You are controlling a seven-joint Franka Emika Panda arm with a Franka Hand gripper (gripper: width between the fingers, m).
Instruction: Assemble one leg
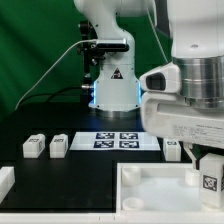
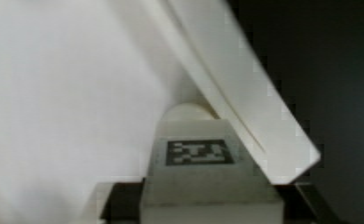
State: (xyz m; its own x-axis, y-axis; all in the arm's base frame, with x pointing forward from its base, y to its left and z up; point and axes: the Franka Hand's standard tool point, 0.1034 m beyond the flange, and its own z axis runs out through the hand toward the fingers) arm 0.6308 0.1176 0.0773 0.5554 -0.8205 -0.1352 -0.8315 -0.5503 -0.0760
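My gripper (image 1: 208,170) is at the exterior view's right, shut on a leg (image 1: 210,181), a small white block with a black-and-white tag. It holds the leg over the right corner of the large white tray-like piece (image 1: 150,192). In the wrist view the leg (image 2: 200,150) sits between my two dark fingers (image 2: 122,202), with its tagged end at the tray piece's flat face (image 2: 72,100), right beside the raised rim (image 2: 250,90). Two more legs (image 1: 33,146) (image 1: 59,146) lie at the left, and a third (image 1: 172,148) lies just behind my gripper.
The marker board (image 1: 120,139) lies flat in front of the robot base (image 1: 112,85). A white part (image 1: 5,180) shows at the lower left edge. The table is black.
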